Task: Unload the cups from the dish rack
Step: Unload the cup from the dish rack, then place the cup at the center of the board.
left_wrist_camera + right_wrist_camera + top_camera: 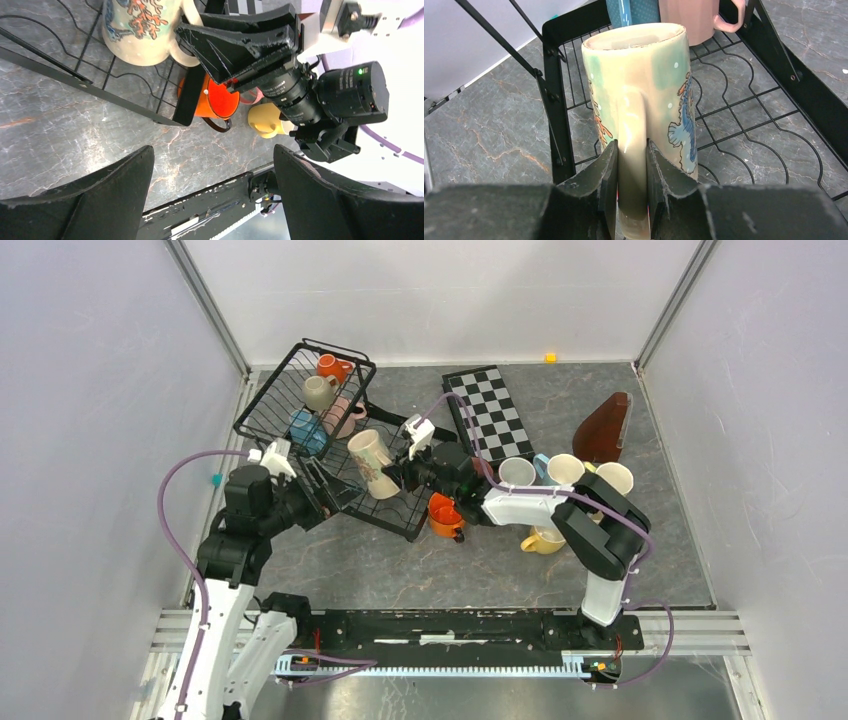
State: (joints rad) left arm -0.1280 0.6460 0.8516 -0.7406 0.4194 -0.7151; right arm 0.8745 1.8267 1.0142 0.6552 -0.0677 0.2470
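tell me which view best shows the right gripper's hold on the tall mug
Right wrist: the right gripper is shut on the tall mug by its handle. Top view shows the mug small, over the dish rack; left wrist shows its painted side and handle.

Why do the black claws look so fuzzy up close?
Right wrist view: the right claw sits near the lens, so it blurs; the painted mug it pinches has a little shine. Left wrist view: the open left claw looks soft, the table sharper. Top view: even light.
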